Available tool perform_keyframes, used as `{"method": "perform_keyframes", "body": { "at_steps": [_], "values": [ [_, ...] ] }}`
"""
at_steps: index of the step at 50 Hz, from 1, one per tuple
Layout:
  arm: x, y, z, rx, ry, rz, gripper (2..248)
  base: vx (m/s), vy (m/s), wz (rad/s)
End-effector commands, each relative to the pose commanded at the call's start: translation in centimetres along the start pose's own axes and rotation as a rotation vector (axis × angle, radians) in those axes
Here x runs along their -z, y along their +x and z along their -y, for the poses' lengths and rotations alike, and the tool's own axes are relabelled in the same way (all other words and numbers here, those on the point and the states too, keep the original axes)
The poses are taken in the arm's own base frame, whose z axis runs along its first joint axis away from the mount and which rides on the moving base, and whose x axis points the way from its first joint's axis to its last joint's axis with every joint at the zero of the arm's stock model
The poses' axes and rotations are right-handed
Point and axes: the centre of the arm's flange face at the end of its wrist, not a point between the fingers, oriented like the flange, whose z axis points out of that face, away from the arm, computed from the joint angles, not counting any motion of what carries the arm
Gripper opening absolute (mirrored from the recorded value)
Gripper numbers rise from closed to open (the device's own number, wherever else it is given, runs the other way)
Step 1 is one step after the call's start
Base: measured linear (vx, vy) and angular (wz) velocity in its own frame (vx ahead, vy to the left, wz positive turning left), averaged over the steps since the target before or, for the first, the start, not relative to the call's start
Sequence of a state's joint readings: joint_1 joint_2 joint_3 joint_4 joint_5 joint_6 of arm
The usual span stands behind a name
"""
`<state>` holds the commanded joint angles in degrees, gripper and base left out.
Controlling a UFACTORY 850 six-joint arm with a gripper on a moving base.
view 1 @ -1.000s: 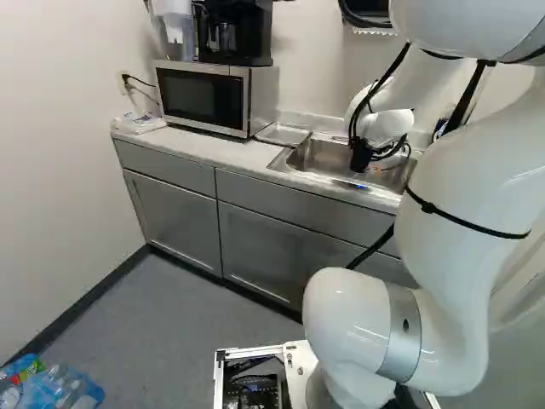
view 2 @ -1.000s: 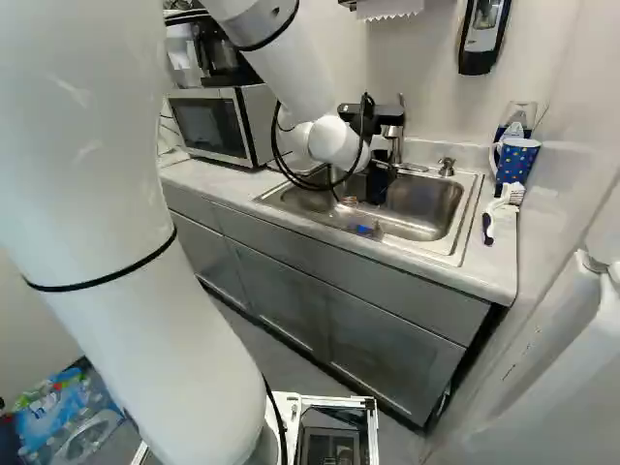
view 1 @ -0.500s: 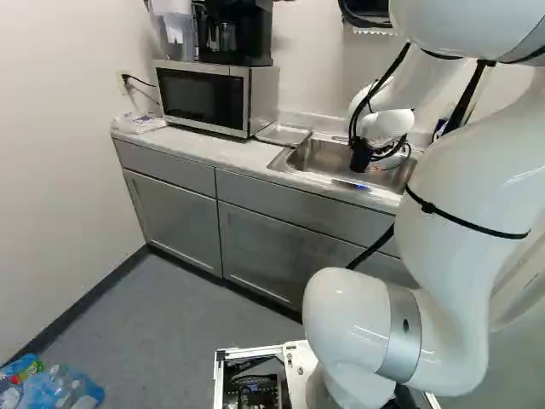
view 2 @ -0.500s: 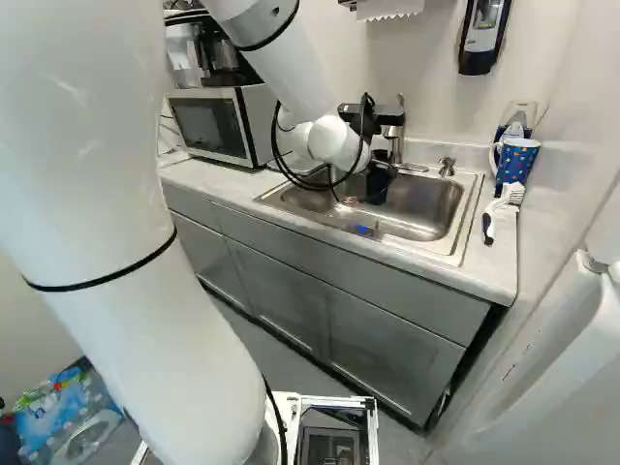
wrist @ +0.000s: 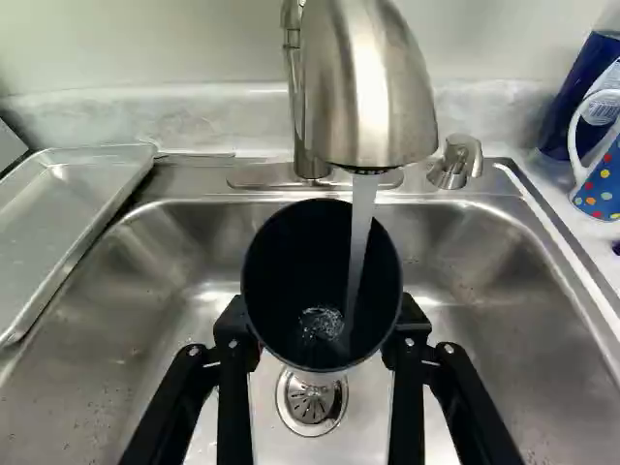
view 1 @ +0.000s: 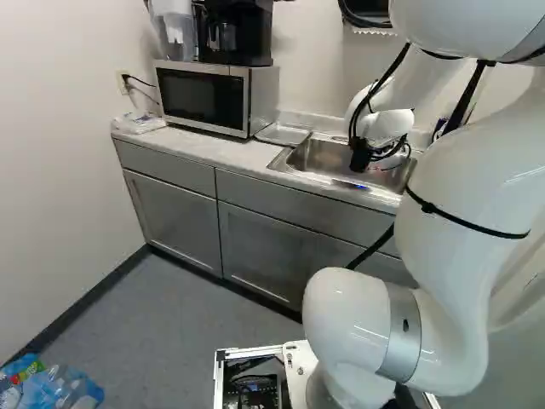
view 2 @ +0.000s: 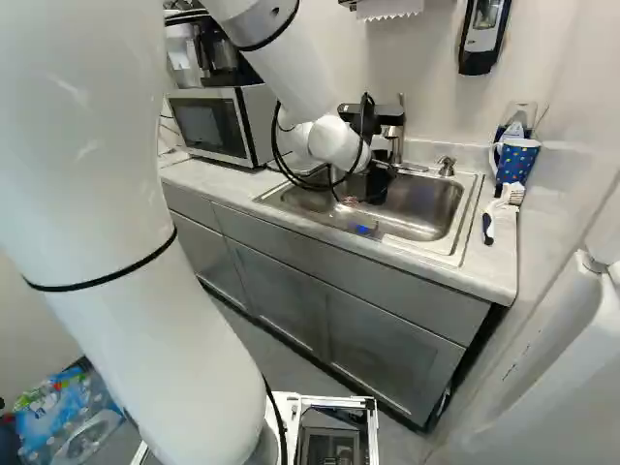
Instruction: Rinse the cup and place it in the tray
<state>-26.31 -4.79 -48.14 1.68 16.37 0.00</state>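
Fingers (wrist: 232, 334) grip cup (wrist: 291, 262) on both sides, cup-wide apart, open end up under tap (wrist: 368, 87) w/ water (wrist: 361, 223) going in. Tray (view 1: 283, 134) is L of it, top mid of L base view.

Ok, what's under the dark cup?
The metal sink, with its round drain peeking out. The cup hides the part of the sink right behind it, so I can't tell what's there.
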Motion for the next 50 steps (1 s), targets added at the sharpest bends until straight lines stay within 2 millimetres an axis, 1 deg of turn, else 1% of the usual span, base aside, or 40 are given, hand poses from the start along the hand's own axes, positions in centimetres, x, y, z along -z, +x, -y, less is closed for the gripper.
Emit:
{"method": "perform_keyframes", "body": {
  "at_steps": [50],
  "values": [
    [-0.16,0.10,-0.27,-0.003,-0.005,0.000,126,0.000,0.000,0.000]
  ]
}}
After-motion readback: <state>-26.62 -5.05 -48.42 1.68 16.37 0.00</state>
